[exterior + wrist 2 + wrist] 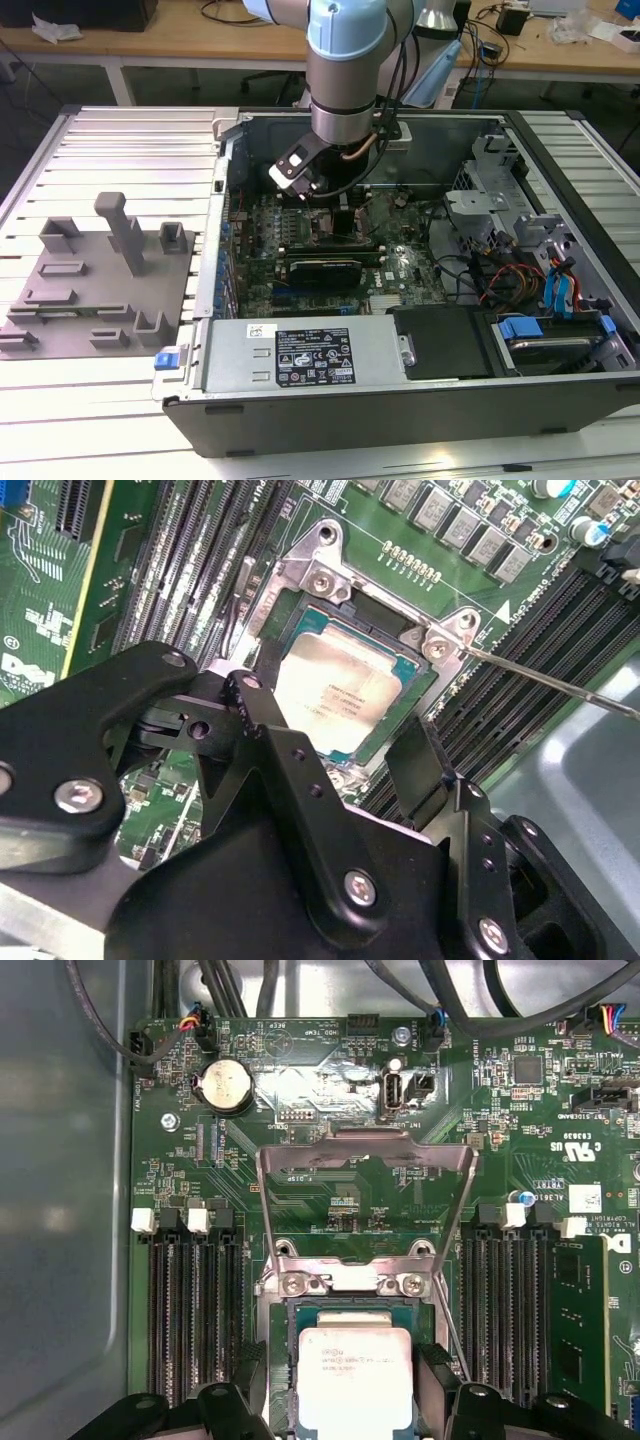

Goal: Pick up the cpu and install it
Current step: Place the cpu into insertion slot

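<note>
The cpu [335,695], a flat square chip with a silvery top plate, lies flat in the open socket on the green motherboard [330,1090]. It also appears in the first wrist view as the cpu [355,1375]. My gripper [330,720] hangs just over it with its black fingers [250,705] apart, one on each side of the chip, and a narrow gap shows at the chip's edges. In the exterior view the gripper [345,215] reaches down into the open computer case [420,400]. The socket's metal load plate [365,1200] stands swung up.
A thin metal socket lever [550,680] sticks out past the socket. Memory slots [195,1310] flank it on both sides. A long black expansion card [325,268], the power supply [310,360] and drive bays with cables [560,300] crowd the case. Grey fixture blocks [100,270] sit outside at the exterior view's left.
</note>
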